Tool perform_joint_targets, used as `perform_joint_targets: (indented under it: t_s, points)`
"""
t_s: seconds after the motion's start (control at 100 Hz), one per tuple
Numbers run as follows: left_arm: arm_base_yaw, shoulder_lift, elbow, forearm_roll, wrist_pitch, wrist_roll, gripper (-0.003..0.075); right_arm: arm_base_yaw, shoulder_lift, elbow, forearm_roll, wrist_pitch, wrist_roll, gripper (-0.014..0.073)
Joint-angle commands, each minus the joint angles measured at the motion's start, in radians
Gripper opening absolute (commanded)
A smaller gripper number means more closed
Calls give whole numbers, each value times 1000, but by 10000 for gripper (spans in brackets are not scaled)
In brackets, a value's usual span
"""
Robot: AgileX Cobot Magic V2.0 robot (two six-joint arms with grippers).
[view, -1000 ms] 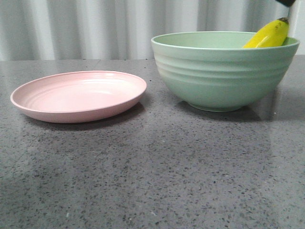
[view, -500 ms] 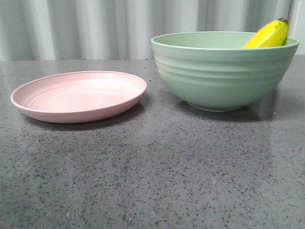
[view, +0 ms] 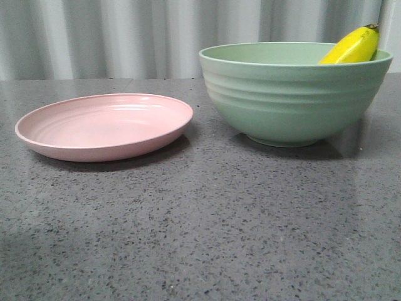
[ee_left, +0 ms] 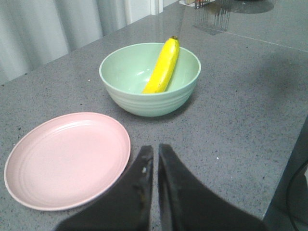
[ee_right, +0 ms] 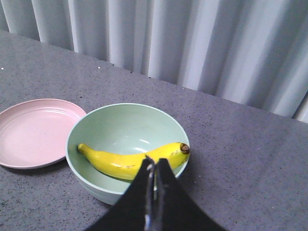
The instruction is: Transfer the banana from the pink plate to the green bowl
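So the banana (ee_left: 162, 66) sits in the green bowl (ee_left: 149, 103), leaning up against the wall with its stem end poking over the rim. The pink plate (ee_left: 67, 161) is on the table (ee_left: 231, 110) right beside the bowl, not touching. Left gripper (ee_left: 155, 161) hangs back from both, right gripper (ee_right: 155, 175) is above the bowl's near rim

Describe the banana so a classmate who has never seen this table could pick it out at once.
On the grey speckled table stand a pink plate and a taller green bowl. The banana lies in the bowl, one tip leaning above the rim. It is the only yellow thing.
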Motion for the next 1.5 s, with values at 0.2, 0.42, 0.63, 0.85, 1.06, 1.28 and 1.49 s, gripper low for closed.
perform_joint_targets:
  t_s: [0.2, 0.42, 0.63, 0.85, 1.06, 1.28, 1.49]
  points:
    - [-6, -249, 267, 0, -295, -11, -19, -5, -281, 266, -26, -255, 4, -79]
    - [-6, -411, 400, 0, -309, -11, -19, -5, -478, 396, -40, -284, 7, -79]
    - [-6, -472, 430, 0, -307, -11, -18, -5, -538, 409, -52, -268, 7, -79]
    - [-6, -472, 430, 0, -307, -11, -19, -5, -537, 410, -52, -268, 7, -79]
    - [-6, -472, 430, 0, -307, -11, -19, -5, -537, 410, -52, -268, 7, -79]
    - [6, -471, 452, 104, -307, -11, -19, -5, -537, 410, -52, -268, 7, -79]
    - [191, -471, 574, 101, -411, -91, -19, -5, -537, 410, -52, -268, 7, -79]
